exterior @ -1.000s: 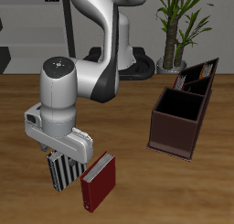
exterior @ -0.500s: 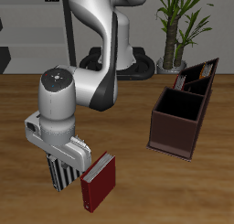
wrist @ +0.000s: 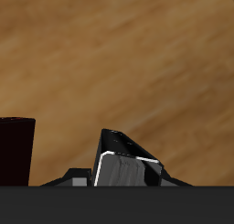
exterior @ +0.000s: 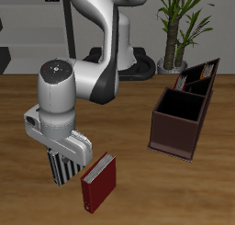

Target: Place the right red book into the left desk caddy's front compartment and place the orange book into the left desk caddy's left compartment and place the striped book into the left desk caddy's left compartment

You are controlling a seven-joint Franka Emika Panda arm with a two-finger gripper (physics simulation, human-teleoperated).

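In the exterior view the gripper [exterior: 62, 169] is low over the table [exterior: 128, 109], near its front edge, and the striped book [exterior: 59, 166] shows under the wrist, hanging upright between the fingers as it seems, so I judge the claw is closed on this book, though the fingers themselves are mostly covered. Just beside it a red book [exterior: 99, 181] stands upright on the wood, white page edges showing. The left desk caddy [exterior: 182, 118] stands well apart, farther back, with its compartments open at the top. In the wrist view I see one dark finger [wrist: 126, 159] against the bare wood and a dark red edge of the red book [wrist: 15, 151]; the stripes are not visible here. The striped book looks stiff and light, a hardcover with probably smooth boards, so it can slip or swing; a hold across the covers near the middle of one edge seems safest
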